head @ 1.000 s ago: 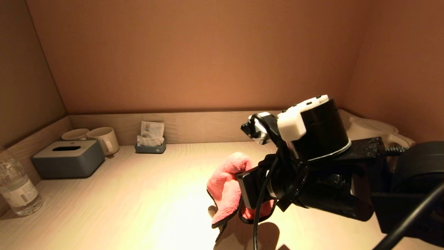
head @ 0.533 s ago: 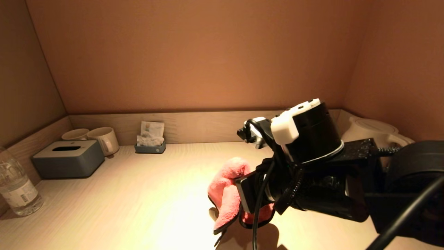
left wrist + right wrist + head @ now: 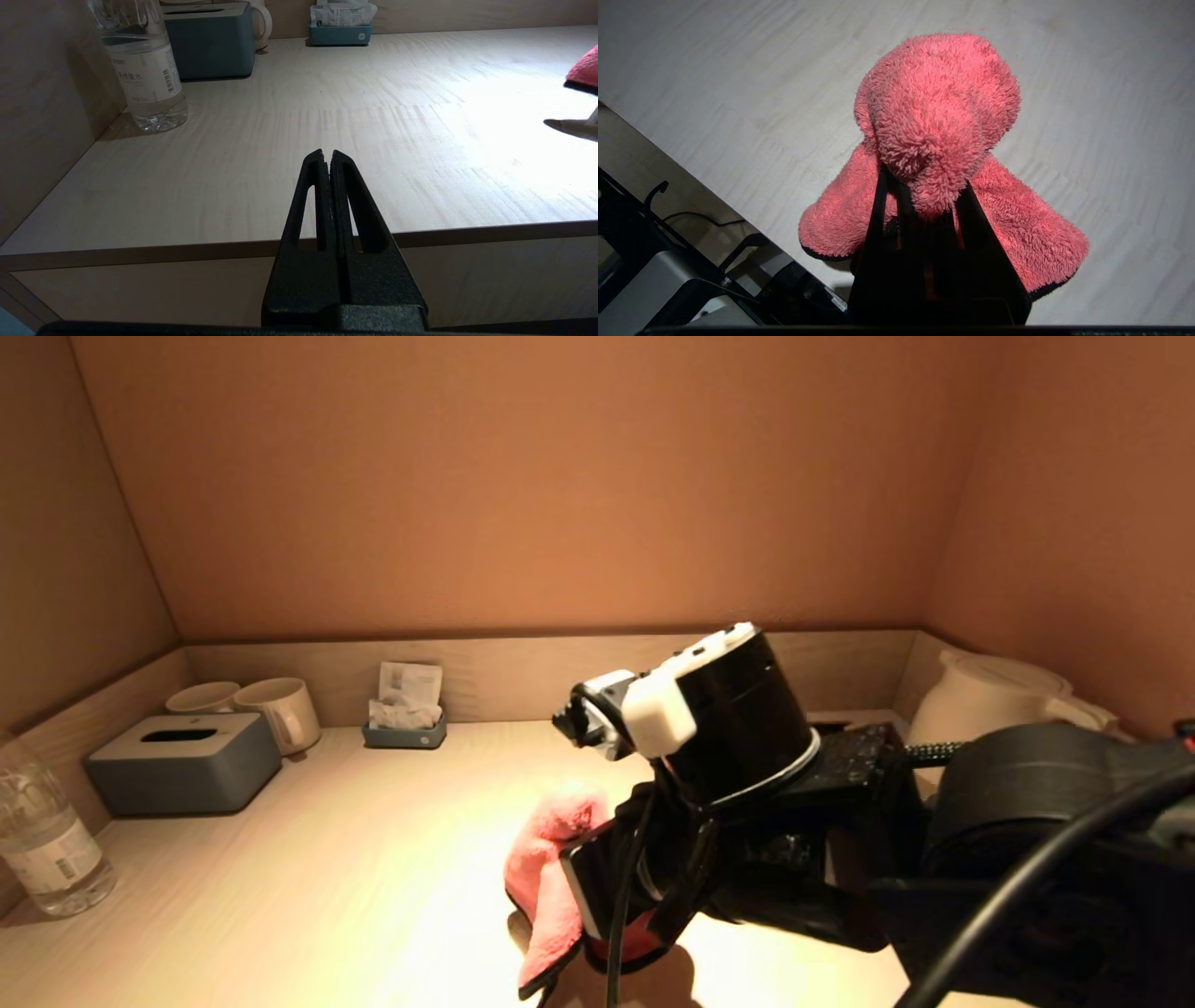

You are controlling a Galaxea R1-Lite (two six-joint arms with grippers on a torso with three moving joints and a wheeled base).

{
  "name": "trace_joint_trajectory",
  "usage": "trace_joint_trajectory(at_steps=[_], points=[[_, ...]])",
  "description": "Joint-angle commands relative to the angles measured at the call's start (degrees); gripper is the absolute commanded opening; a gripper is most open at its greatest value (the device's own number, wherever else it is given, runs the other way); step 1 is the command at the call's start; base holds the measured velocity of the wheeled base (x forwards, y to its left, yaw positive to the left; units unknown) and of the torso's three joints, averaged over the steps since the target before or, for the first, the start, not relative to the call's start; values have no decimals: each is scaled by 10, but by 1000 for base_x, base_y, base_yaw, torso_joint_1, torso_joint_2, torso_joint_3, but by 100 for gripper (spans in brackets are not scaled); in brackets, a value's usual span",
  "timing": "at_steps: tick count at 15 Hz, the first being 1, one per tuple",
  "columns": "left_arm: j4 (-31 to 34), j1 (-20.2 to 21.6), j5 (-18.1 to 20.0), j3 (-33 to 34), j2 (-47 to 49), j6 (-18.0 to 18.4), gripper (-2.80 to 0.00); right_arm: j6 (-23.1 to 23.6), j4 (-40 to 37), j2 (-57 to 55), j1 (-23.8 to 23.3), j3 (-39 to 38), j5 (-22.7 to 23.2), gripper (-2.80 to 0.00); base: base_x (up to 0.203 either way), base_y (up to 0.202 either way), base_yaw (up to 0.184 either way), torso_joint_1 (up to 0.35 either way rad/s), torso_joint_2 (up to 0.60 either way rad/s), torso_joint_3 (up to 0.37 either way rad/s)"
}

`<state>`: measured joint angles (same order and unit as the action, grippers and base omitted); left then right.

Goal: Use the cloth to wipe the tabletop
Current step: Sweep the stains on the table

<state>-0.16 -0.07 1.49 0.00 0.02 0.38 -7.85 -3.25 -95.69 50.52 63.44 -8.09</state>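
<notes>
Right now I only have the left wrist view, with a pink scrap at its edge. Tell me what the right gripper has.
Observer: The right gripper is shut on the pink cloth, which is bunched up with two corners drooping.
Operator: My left gripper sits shut at the front edge. Place the cloth for me.
Observer: It is over the tabletop, near the front edge, right of centre.
Operator: Name anything behind that arm.
Observer: A white kettle stands in the back right corner.
</notes>
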Motion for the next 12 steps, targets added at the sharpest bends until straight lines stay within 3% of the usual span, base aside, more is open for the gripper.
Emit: trace_joint_trajectory(at_steps=[1,12], points=[[0,1,0,0,1,0,-280,-1,3,-24,10,1,-1,-280,0,0,0,0,0,0],[0,1,0,0,0,0,-280,-8,11,-112,59,-41,6,-280,0,0,0,0,0,0]])
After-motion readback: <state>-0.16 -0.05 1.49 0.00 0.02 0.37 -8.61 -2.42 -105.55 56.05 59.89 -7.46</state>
